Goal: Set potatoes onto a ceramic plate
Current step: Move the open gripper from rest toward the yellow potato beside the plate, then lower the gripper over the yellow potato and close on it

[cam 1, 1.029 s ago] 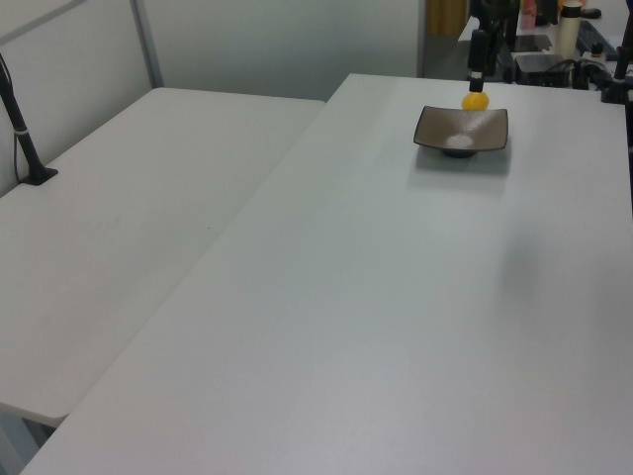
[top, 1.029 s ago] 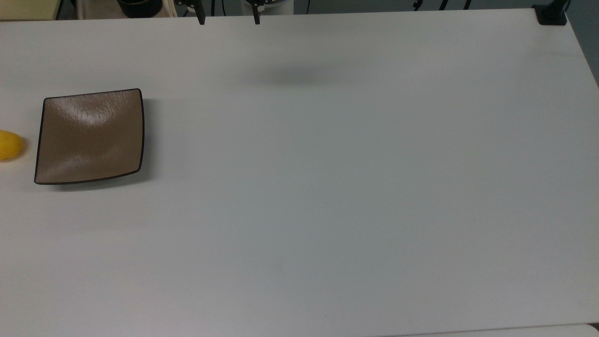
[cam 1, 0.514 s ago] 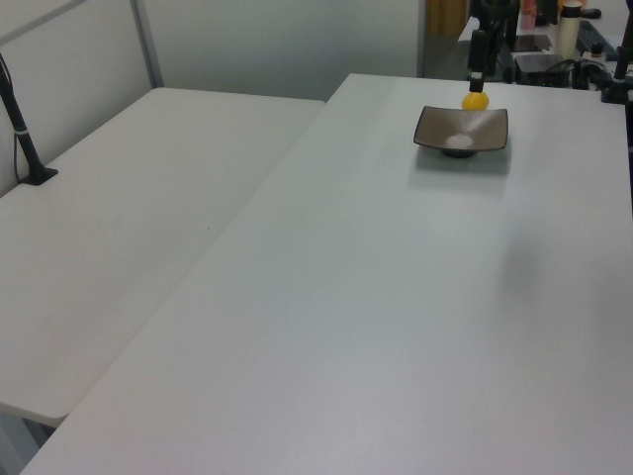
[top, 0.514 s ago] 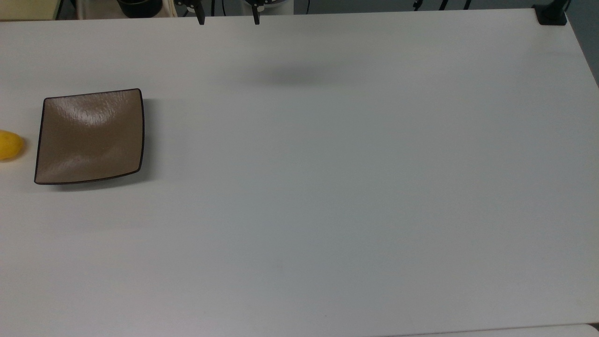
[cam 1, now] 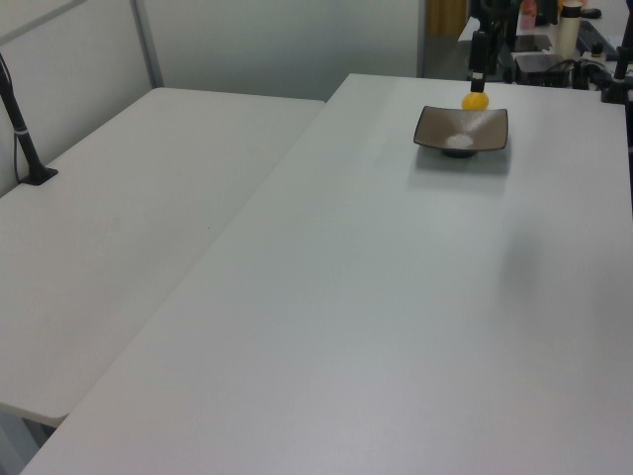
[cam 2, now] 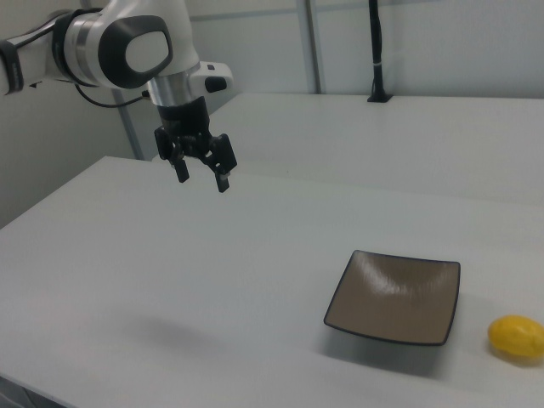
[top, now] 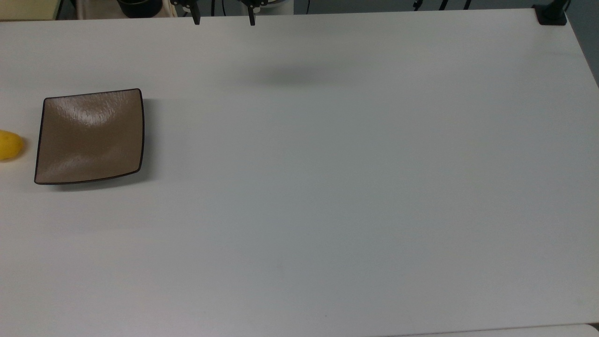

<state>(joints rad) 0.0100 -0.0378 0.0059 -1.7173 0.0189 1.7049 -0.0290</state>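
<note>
The ceramic plate (top: 89,135) is square, glossy brown with a thin dark rim, and lies empty near the top view's left edge. The yellow potato (top: 9,145) rests on the table just beyond the plate's left side, apart from it. In the right view the potato (cam 2: 517,337) lies to the right of the plate (cam 2: 393,297). In the left view the potato (cam 1: 476,100) sits behind the plate (cam 1: 461,130). My gripper (cam 2: 203,180) hangs open and empty high above the table, far from both. Its two fingertips (top: 196,19) poke in at the top view's upper edge.
The white table (top: 327,187) stretches wide to the top view's right. A black clamp (top: 552,14) sits on its far right corner. A second white table (cam 1: 129,198) adjoins in the left view, with a black pole (cam 1: 20,129) at its edge.
The gripper's fingertips have shifted slightly toward the top view's left. The plate and the potato have not moved.
</note>
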